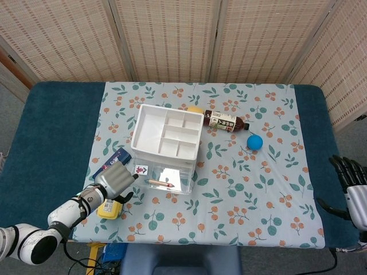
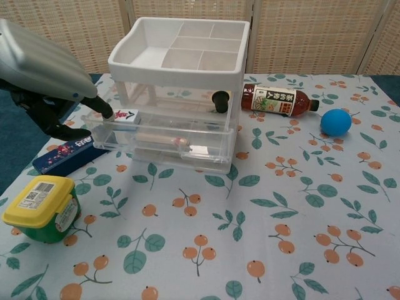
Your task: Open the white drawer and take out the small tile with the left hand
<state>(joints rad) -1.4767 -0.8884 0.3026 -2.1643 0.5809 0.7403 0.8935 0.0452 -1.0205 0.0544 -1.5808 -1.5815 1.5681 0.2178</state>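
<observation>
At the open white drawer (image 2: 156, 139), left robot hand (image 1: 116, 180) hangs released beside the small tile (image 2: 124, 115); right robot hand (image 1: 351, 186) idle, fingers spread.

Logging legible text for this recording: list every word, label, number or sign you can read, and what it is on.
Nothing can be quoted with confidence.
Bottle: label with large dark East Asian characters, too blurred to read.
Small tile: a red mark, not legible as a character.
Yellow-lidded tub: white barcode sticker on the lid and side print, too small.
Blue packet: red-and-white print, too blurred.
</observation>
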